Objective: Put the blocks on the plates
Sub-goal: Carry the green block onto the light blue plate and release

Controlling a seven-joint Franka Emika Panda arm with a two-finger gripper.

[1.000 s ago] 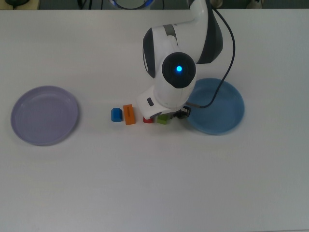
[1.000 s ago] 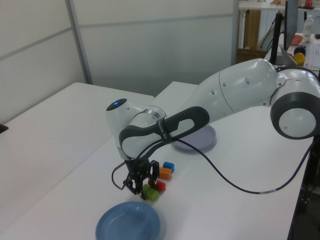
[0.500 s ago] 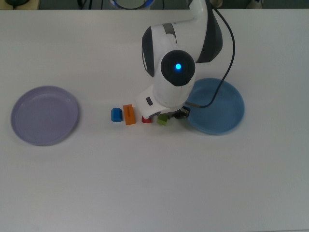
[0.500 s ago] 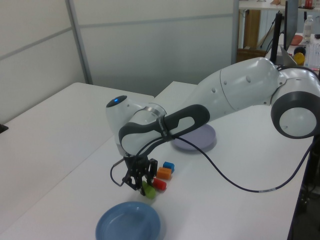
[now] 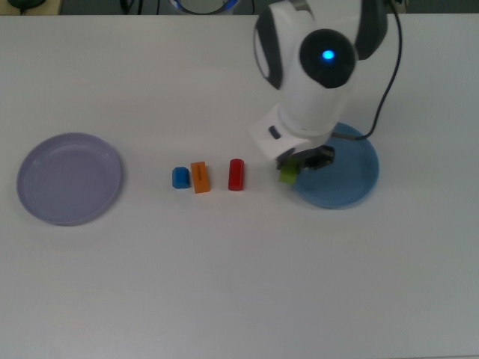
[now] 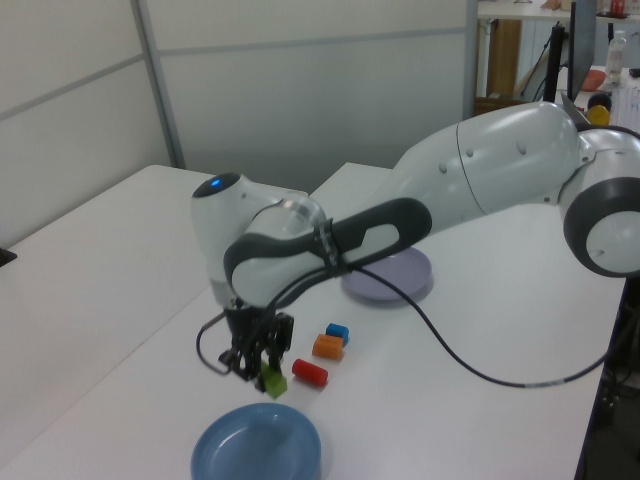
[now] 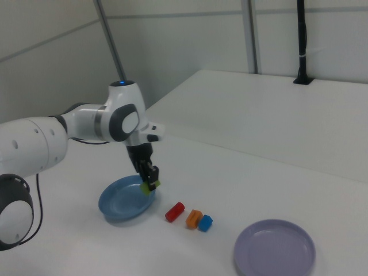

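Green block (image 5: 288, 174) hangs clamped in the pincer (image 5: 293, 171) at the blue plate's (image 5: 352, 179) rim; no block is plated yet.

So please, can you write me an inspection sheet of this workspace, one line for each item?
Surface: white table, bare.
Job's things: green block held at the blue plate edge; red block, orange block, blue block in a row on the table; purple plate holds nothing.
Clutter: nothing seen.
Claw: shut on the green block.
Cables: black cable hangs from the arm.
Surroundings: grey wall panels.
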